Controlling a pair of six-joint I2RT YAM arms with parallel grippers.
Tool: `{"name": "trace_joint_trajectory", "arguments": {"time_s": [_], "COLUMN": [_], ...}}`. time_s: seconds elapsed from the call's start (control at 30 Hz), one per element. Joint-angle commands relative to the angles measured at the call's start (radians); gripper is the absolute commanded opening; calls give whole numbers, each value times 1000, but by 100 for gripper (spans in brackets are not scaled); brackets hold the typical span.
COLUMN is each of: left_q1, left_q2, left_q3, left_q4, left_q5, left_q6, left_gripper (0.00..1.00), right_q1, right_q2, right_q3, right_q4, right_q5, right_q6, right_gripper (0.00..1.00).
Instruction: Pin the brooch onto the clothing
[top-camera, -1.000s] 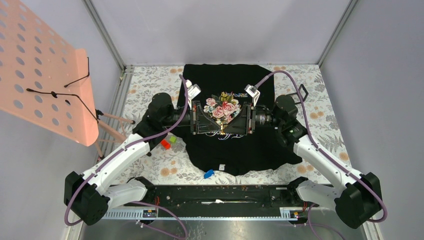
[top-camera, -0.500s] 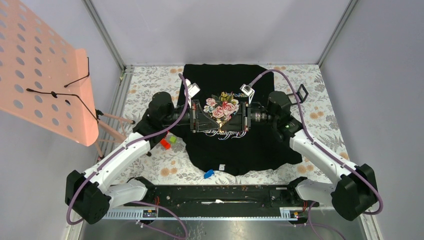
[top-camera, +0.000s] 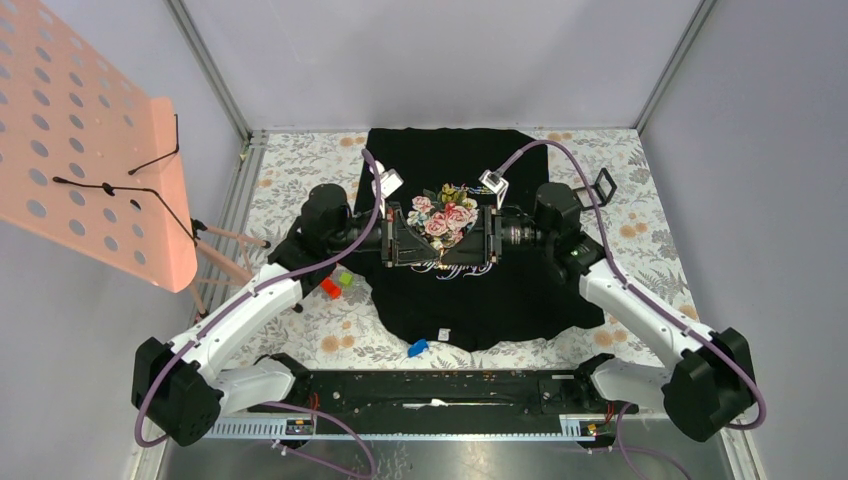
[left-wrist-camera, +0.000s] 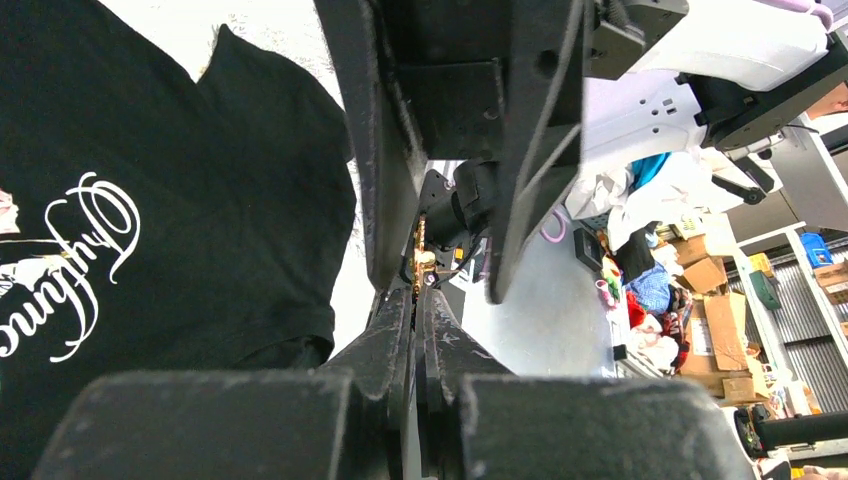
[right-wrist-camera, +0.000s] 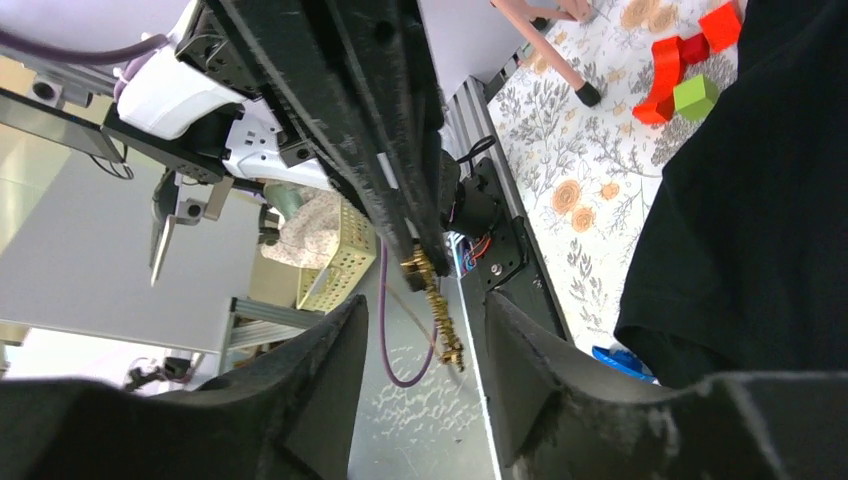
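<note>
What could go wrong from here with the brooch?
1. The left gripper pinches the brooch by one end only, with the rest hanging free. It may slip or swing.
2. The right gripper is open and straddles the brooch's free part, just beyond the left gripper's tips. Closing too far forward could clamp those tips instead of the brooch.
3. Both grippers meet over the shirt. A dropped brooch would likely be hard to regrasp from the fabric.

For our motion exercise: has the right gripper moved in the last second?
Yes. The right gripper shifted slightly left, closer to the rose print.
</note>
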Motion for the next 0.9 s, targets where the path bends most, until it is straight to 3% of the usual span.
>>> {"name": "trace_joint_trajectory", "arguments": {"time_s": [0.0,0.13,0.2,0.37,0.47,0.73,0.87], "left_q1": [10,15,15,5,-41,-209,-250], "left_q2": [-28,-33,-38,-58,-98,-124,-61], "left_q3": [36,43,51,70,37,-141,-192], "left_q4": [4,-44,-94,-231,-244,-50,34], "left_q5": [-30,-89,-153,-409,-568,-832,-854], "left_q6": [36,64,91,93,56,-104,-143], "left_gripper": [0,0,0,0,0,0,0], "right_q1": [5,5,5,5,8,117,191], "right_q2": [-95,-165,-199,-243,-252,-162,-43], "right_q3": [14,33,49,117,77,-86,-112], "right_q4": [-37,-188,-301,-655,-774,-729,-637], "right_q5": [31,130,226,618,831,1052,1115], "right_q6": [-83,-193,-247,-339,-340,-280,-268], "right_gripper": [61,74,76,76,76,68,61]}}
